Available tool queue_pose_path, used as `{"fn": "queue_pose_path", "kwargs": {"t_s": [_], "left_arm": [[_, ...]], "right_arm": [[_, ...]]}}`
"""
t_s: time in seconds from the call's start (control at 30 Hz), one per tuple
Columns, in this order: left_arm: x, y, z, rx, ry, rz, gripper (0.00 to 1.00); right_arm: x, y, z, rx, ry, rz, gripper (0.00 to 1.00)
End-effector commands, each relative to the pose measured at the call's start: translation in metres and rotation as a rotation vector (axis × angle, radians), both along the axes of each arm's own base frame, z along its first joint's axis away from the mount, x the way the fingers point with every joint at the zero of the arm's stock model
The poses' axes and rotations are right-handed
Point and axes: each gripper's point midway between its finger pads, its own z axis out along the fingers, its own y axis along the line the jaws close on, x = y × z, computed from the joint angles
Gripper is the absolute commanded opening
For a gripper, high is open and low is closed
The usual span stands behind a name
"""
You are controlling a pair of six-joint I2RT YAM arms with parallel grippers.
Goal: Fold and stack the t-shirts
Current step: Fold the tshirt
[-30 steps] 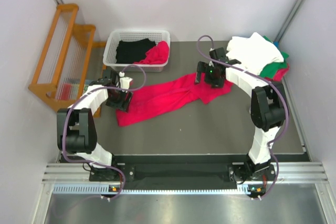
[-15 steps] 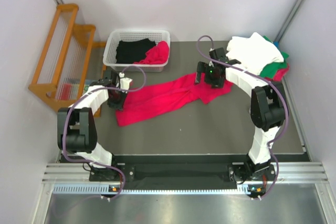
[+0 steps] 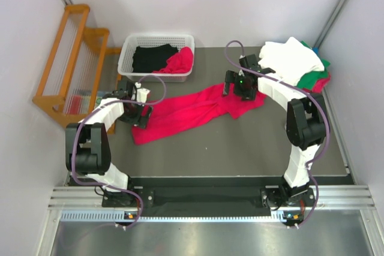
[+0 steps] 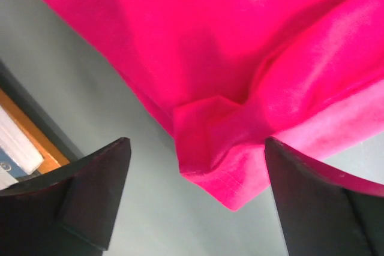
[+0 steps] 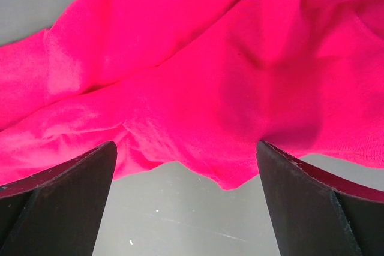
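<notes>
1. The crimson t-shirt [image 3: 195, 112] lies stretched in a crumpled band across the worktop [image 3: 240, 142], not yet flat enough for folding.
2. The left pincer [image 4: 195, 199] stands open over its folded corner, holding nothing.
3. The right pincer [image 5: 186, 199] gapes above the other end, likely placed to spread it.

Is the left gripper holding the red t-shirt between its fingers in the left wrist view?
No, the left gripper stands open, its fingers wide on either side of a folded corner of the red t-shirt, which lies on the table.
</notes>
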Motion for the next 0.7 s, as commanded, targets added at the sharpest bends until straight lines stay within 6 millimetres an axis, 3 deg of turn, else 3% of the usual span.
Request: {"fn": "queue_pose_path", "kwargs": {"t_s": [0.0,0.1,0.2,0.33,0.47,0.57,0.67], "left_arm": [[0.014,0.020,0.010,0.044,-0.087,0.055,0.99],[0.024,0.014,0.025,-0.020,-0.117,0.069,0.99],[0.038,0.003,0.053,-0.091,-0.159,0.066,0.99],[0.060,-0.010,0.103,-0.166,-0.246,0.058,0.99],[0.063,-0.025,0.145,-0.245,-0.344,0.024,0.99],[0.044,-0.047,0.144,-0.284,-0.315,-0.067,0.99],[0.014,-0.071,0.119,-0.266,-0.233,-0.187,0.99]], "right_arm": [[0.010,0.008,0.011,0.013,-0.058,0.003,1.00],[0.010,0.007,0.010,0.013,-0.054,-0.001,1.00],[0.010,0.007,0.009,0.012,-0.053,-0.004,1.00],[0.010,0.007,0.008,0.015,-0.046,-0.008,1.00],[0.010,0.007,0.008,0.016,-0.045,-0.012,1.00],[0.010,0.007,0.007,0.017,-0.045,-0.014,1.00],[0.010,0.007,0.006,0.015,-0.042,-0.016,1.00]]}}
